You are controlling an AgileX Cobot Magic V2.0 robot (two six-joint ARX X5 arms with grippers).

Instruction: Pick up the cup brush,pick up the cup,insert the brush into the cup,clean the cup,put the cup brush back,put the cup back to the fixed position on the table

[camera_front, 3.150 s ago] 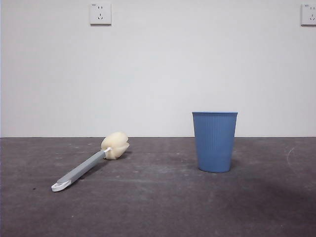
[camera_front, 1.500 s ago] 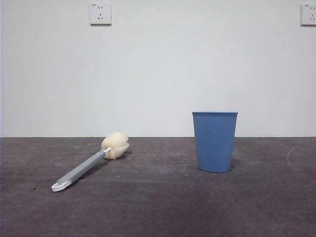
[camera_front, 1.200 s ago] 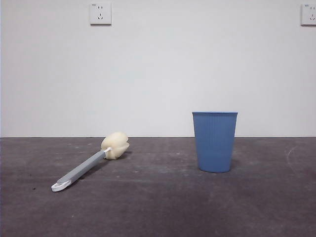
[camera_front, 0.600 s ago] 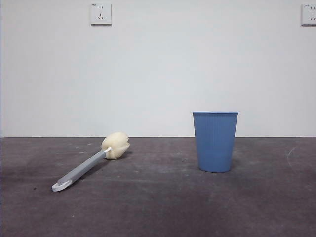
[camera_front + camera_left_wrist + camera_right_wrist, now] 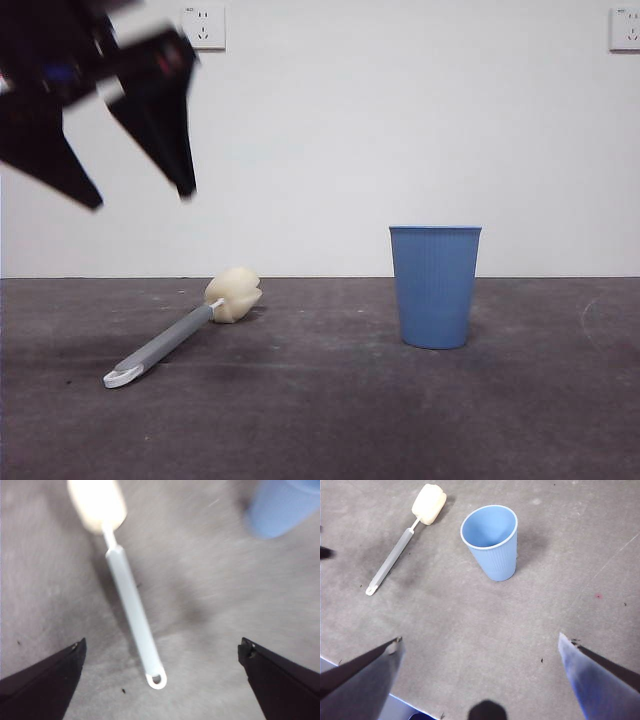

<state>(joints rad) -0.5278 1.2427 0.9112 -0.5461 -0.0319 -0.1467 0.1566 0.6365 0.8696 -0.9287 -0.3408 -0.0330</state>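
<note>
Left gripper [image 5: 140, 200] hangs released, jaws spread wide, above the cup brush [image 5: 175, 335], which lies flat on the table [image 5: 320, 420] beneath it. The cup [image 5: 435, 287] stands upright, well apart to one side. Right gripper [image 5: 480, 650] is high, jaws spread.

No words, labels, brands or numbers could be read in any view. The wall sockets [image 5: 203, 28] bore a tiny dark mark at one corner, too small to make out.
</note>
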